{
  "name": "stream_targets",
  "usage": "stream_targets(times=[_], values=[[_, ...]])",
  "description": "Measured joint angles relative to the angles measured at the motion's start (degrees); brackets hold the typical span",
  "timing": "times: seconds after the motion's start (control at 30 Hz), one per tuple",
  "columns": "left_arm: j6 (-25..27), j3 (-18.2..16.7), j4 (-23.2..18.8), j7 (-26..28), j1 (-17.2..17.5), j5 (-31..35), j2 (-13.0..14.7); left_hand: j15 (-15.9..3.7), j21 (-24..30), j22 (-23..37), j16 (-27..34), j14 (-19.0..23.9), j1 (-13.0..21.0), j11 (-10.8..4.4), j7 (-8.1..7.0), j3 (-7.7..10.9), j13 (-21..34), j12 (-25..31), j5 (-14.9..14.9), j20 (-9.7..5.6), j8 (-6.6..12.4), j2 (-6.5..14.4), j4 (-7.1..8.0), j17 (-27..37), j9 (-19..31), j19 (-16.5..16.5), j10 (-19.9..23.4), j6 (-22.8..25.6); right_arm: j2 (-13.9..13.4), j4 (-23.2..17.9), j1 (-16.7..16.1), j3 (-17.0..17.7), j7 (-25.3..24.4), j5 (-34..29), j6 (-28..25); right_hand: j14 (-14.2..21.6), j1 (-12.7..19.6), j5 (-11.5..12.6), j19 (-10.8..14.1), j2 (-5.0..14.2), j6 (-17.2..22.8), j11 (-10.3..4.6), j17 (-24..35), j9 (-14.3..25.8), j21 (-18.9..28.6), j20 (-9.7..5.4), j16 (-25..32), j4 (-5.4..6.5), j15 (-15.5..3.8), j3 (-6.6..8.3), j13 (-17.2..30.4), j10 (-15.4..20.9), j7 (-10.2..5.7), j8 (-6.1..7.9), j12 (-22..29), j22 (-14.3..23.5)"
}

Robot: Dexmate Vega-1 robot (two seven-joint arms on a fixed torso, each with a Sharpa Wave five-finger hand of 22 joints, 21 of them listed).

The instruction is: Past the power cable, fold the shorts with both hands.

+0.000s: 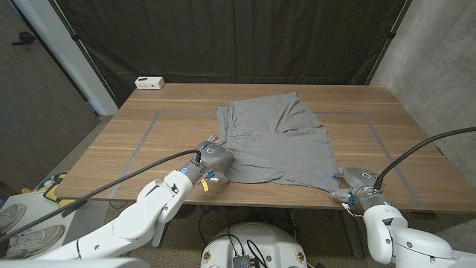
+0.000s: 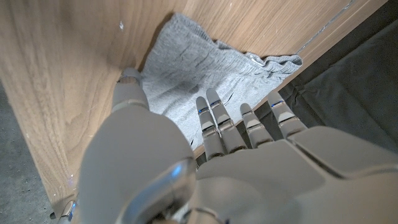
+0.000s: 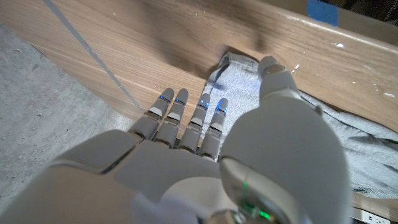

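Grey shorts (image 1: pixel 275 141) lie spread on the wooden table (image 1: pixel 111 141), waistband toward the left side. My left hand (image 1: pixel 212 158) is at their near left corner. In the left wrist view the left hand (image 2: pixel 205 162) has its fingers (image 2: pixel 214 118) stretched out over the cloth (image 2: pixel 186 68), with the thumb (image 2: pixel 129 90) at the cloth's edge. My right hand (image 1: pixel 355 182) is at the near right corner, by the table's front edge. In the right wrist view the right hand (image 3: pixel 205 162) has its thumb (image 3: pixel 273 68) on the cloth corner (image 3: pixel 233 81) and its fingers (image 3: pixel 186 109) straight beside it.
A white box (image 1: pixel 149 82) sits at the table's far left corner. Pale tape lines (image 1: pixel 145 138) mark a rectangle around the shorts. Dark curtains hang behind the table. Bare wood lies left and right of the shorts.
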Motion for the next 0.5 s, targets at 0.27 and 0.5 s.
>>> stream_targets(times=[0.27, 0.5], values=[[-0.05, 0.56, 1.1, -0.5, -0.37, 1.82, -0.77, 0.18, 1.05, -0.01, 0.0, 2.07, 4.89, -1.15, -1.41, 1.1, -0.39, 0.0, 0.0, -2.34, 1.02, 4.04, 0.13, -0.24, -0.08, 2.23, 3.88, 4.26, 0.81, 2.14, 1.55, -2.25, -0.1, -1.74, 1.71, 0.94, 2.47, 0.23, 0.02, 2.47, 2.05, -0.81, 0.76, 0.0, 0.0, -0.01, 0.57, 0.21, -0.12, 0.21, 0.26, 0.71, -1.23, 0.0, 0.0, 0.0], [0.07, 1.01, 2.2, -0.5, -0.96, 3.21, -1.46, 0.0, 1.94, 0.27, 0.0, 3.88, 7.97, -0.97, -1.4, 2.28, -0.75, -0.24, -0.46, -3.23, 1.04, 7.13, 0.2, -0.27, -0.15, 3.15, 6.33, 5.9, 1.65, 4.26, 3.31, -3.99, 0.95, -3.22, 2.98, 4.04, 5.41, -0.29, 0.46, 5.41, 6.08, -2.28, 2.22, 0.0, 0.25, -0.45, 2.74, 0.29, -0.13, 0.64, 0.53, 3.26, -1.56, 0.5, 0.67, 0.0]])
